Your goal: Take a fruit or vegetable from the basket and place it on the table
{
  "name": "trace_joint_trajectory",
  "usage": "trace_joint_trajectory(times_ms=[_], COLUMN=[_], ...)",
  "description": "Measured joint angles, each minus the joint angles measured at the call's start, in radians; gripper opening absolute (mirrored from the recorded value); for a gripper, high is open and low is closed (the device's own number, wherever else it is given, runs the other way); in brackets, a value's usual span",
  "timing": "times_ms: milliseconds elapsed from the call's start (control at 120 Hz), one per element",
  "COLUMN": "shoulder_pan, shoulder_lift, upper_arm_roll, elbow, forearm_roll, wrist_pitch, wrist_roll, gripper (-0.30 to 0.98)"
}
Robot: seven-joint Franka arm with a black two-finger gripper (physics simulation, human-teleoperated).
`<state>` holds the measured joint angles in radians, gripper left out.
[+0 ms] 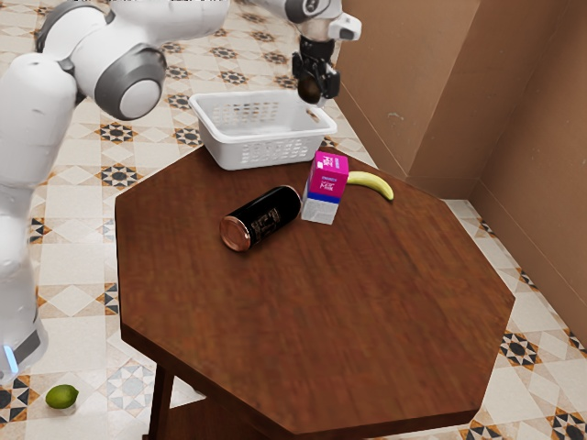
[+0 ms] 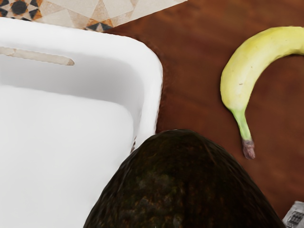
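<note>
My black gripper (image 1: pixel 318 91) is raised above the far right corner of the white basket (image 1: pixel 246 153) in the exterior view, shut on a dark avocado (image 1: pixel 309 89). Large in the wrist view, the avocado (image 2: pixel 185 185) overlaps the corner of the basket (image 2: pixel 151 90) and the wood beside it. The basket stands at the edge of the brown table (image 1: pixel 321 312), its white floor bare where visible. A yellow banana (image 1: pixel 371 182) lies on the table, also seen in the wrist view as a curved banana (image 2: pixel 242 76).
A pink and white milk carton (image 1: pixel 325 188) stands upright next to the banana. In front of the basket, a black can (image 1: pixel 263 218) lies on its side. A green lime (image 1: pixel 61 396) rests on the tiled floor. A brown wall (image 1: pixel 413 82) rises behind the table.
</note>
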<state>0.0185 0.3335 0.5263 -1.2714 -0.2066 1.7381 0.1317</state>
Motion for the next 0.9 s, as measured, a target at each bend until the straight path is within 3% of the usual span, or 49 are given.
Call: trace_joint_trajectory(times_ms=[333,467,667,900], shoulder_pan=[-0.332,-0.354,-0.341,-0.349], shoulder_lift=[0.032,0.127,0.217,0.223], upper_arm_roll=[-0.027,-0.118,-0.159,-0.161], elbow=[0.106,0.198,0.255,0.252], forearm_roll=[0.027,0.027,0.027,0.010], wrist_pitch=[-0.024,0.004,0.034,0.041], wrist_roll=[0.004,0.005,0.006,0.008], gripper=[0.08,0.08,0.08,0.51])
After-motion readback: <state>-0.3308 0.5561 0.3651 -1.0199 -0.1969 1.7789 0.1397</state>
